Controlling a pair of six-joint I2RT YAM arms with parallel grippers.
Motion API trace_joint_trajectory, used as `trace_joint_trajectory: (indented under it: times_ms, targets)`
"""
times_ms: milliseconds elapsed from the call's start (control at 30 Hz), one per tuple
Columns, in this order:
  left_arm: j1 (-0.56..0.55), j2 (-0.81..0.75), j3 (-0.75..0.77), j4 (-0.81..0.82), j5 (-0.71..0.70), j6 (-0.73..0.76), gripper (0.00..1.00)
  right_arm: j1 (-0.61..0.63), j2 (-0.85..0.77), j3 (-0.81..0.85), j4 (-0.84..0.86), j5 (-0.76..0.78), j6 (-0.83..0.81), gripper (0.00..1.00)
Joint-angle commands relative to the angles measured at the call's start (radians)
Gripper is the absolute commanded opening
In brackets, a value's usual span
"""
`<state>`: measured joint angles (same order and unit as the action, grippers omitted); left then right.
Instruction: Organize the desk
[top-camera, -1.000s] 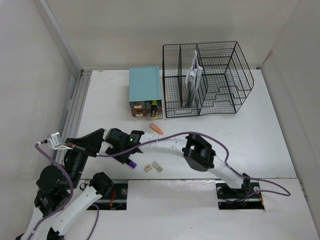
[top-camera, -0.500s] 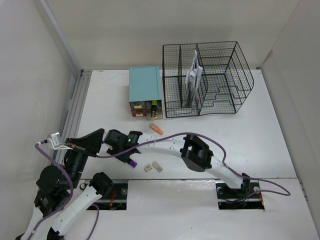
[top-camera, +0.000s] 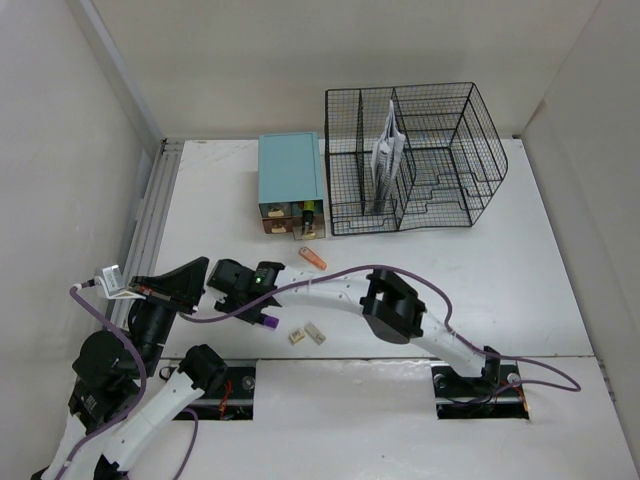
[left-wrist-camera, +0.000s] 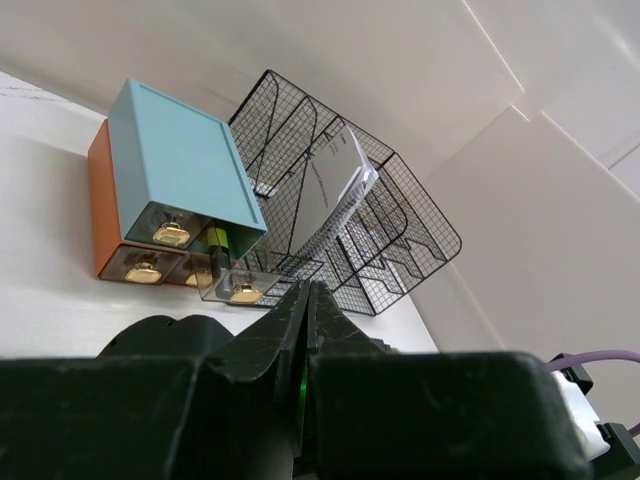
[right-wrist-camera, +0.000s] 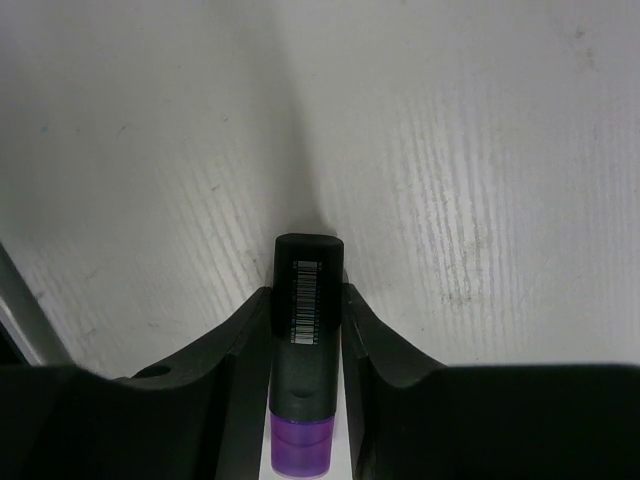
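The desk (top-camera: 470, 290) is a white tabletop with a grey rail (top-camera: 148, 225) along its left edge. My right gripper (top-camera: 243, 291) reaches across to the front left and is shut on a black marker with a purple cap (top-camera: 268, 322). In the right wrist view the marker (right-wrist-camera: 308, 270) sits between the fingers (right-wrist-camera: 240, 340), its black end close over the desk surface (right-wrist-camera: 480, 150). My left gripper (top-camera: 192, 274) is just left of it, shut and empty, with its tips (left-wrist-camera: 308, 292) pressed together.
A teal-topped drawer box (top-camera: 290, 175) with one open drawer stands at the back, also in the left wrist view (left-wrist-camera: 180, 160). A black mesh file rack (top-camera: 430, 160) holding papers is beside it. An orange piece (top-camera: 313, 259) and two small beige pieces (top-camera: 297, 337) (top-camera: 316, 333) lie near the front.
The right gripper has turned slightly with the marker, so the purple cap sits a little higher and further right. The left arm has not moved.
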<state>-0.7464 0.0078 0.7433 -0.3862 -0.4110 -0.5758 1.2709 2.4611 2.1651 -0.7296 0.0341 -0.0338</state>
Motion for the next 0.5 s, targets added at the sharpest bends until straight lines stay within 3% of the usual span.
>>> trace_joint_trajectory:
  times_ms: [0, 467]
  targets:
    - [-0.007, -0.253, 0.03, 0.027, 0.012, 0.022, 0.0, -0.021, -0.088, 0.033, -0.033, -0.115, -0.164, 0.0]
    - [-0.007, -0.253, 0.062, 0.046, -0.008, 0.04, 0.0, -0.284, -0.211, 0.165, -0.162, -0.615, -0.423, 0.0]
